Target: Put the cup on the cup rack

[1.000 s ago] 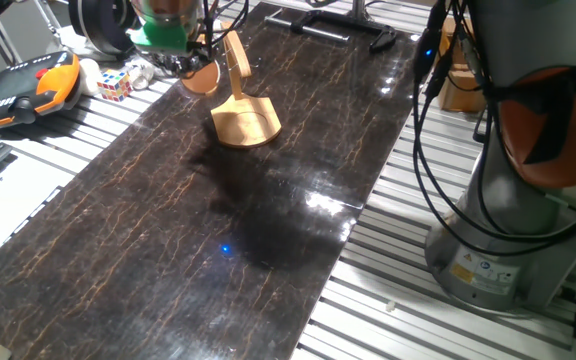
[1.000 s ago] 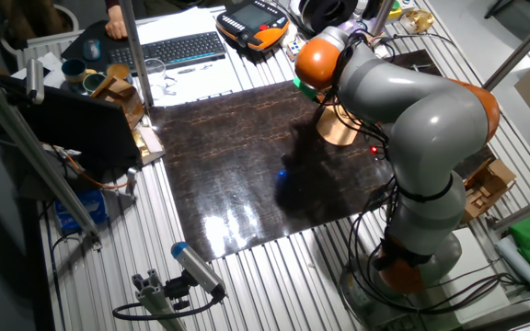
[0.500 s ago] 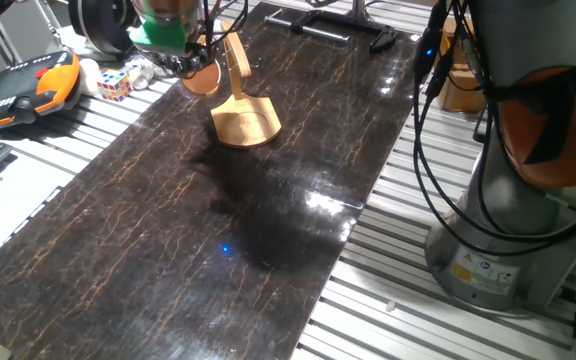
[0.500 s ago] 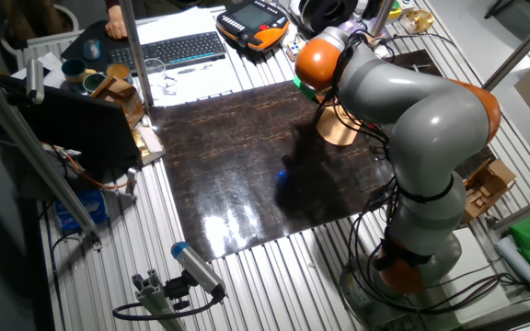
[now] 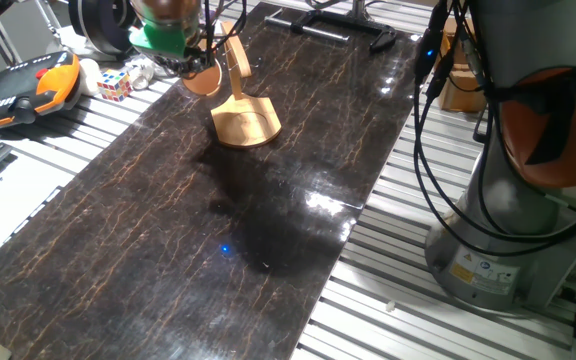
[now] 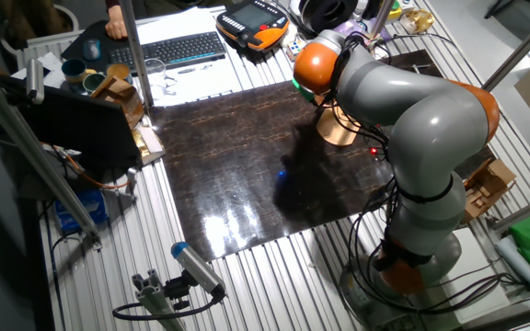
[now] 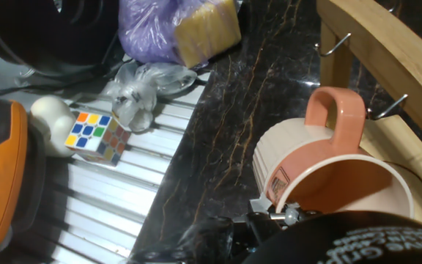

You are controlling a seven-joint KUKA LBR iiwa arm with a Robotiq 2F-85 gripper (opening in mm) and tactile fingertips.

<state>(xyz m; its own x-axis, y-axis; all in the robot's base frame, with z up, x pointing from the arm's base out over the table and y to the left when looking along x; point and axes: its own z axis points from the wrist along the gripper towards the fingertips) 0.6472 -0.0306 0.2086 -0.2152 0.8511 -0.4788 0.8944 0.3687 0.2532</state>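
Note:
The cup [image 7: 328,172] is a mug with a salmon-pink handle and inside and a cream outer wall. It lies tilted, handle up, with its mouth toward the hand camera. My gripper [image 7: 280,215] is shut on its rim. In one fixed view the gripper [image 5: 190,66] holds the cup [image 5: 204,79] in the air just left of the cup rack's upright post [image 5: 236,58]. The rack's flat base [image 5: 246,122] rests on the dark table. In the hand view the post [image 7: 387,62] carries small metal hooks close beside the handle. The other fixed view shows only the rack base [image 6: 339,131] below the arm.
Left of the table edge lie a Rubik's cube [image 7: 97,137], a white ball [image 7: 48,111], crumpled plastic [image 7: 141,92] and a purple bag with a yellow sponge [image 7: 196,29]. An orange teach pendant [image 5: 23,88] sits further left. The robot base [image 5: 508,230] stands at the right.
The hand with the cup has stayed still beside the post. The rack has not moved.

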